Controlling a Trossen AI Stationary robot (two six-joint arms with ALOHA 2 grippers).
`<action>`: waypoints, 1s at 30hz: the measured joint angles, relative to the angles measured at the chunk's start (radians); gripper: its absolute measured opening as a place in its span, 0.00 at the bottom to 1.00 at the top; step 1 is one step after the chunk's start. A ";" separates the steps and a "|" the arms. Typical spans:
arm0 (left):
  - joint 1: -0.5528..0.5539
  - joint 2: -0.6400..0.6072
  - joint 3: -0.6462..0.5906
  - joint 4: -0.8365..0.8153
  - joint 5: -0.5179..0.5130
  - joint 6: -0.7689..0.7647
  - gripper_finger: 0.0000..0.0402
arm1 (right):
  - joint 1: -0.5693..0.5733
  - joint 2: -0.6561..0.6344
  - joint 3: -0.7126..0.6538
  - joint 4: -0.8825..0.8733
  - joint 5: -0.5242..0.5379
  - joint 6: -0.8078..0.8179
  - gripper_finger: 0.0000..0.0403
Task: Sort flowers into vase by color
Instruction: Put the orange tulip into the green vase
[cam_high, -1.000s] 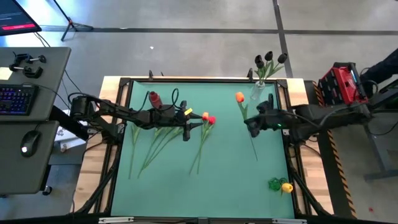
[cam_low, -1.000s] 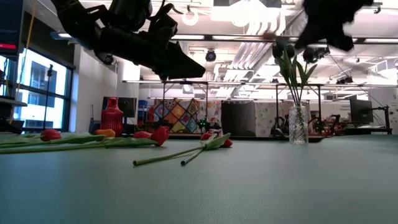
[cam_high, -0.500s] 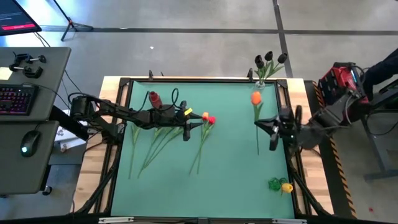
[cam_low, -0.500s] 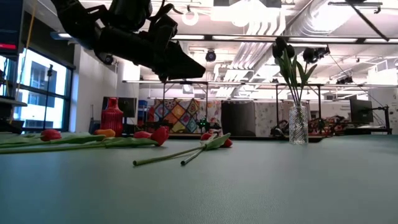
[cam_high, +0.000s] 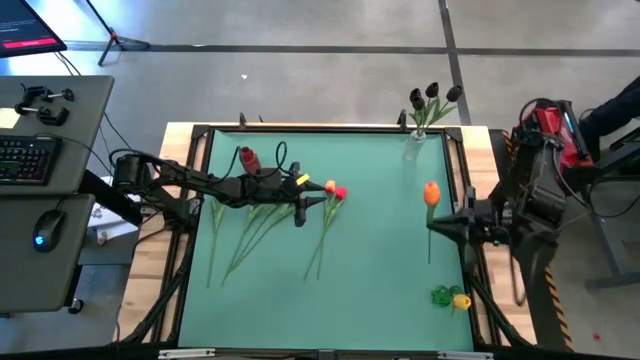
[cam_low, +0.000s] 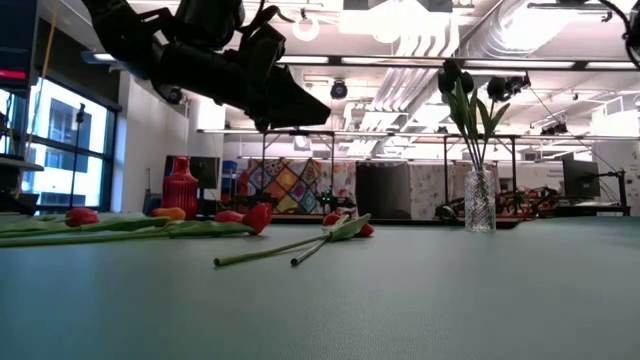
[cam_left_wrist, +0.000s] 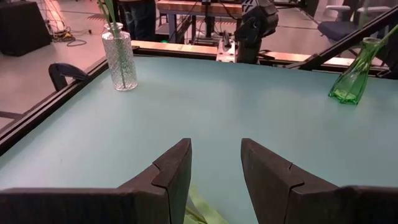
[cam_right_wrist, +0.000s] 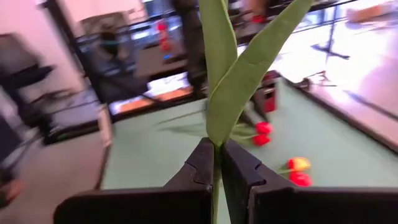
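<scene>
Flowers (cam_high: 262, 215) lie at table (cam_high: 370, 270) left; vase (cam_high: 416, 143) stands far right

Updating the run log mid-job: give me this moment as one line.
right gripper: shut on orange tulip, lifted | left gripper: open over loose flowers | clear vase: dark tulips

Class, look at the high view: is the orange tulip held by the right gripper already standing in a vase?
No: the orange tulip is clamped in the right gripper above the mat, apart from the green vase.

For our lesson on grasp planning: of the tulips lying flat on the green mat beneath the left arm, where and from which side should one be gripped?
Grip a tulip mid-stem, from straight above, fingers either side of the stem. The stem is long, thin and flat on the mat; the head is bulky and soft. The left hand hovers open above them.
</scene>
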 joint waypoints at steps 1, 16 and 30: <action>0.000 0.000 0.000 0.001 0.000 -0.006 0.31 | 0.022 -0.004 0.000 0.000 -0.011 0.004 0.00; 0.000 0.000 0.000 0.062 0.005 -0.061 0.31 | 0.310 -0.039 0.033 -0.085 -0.011 0.055 0.00; 0.000 0.000 0.000 0.062 0.005 -0.084 0.31 | 0.447 0.119 0.033 -0.215 0.033 0.339 0.00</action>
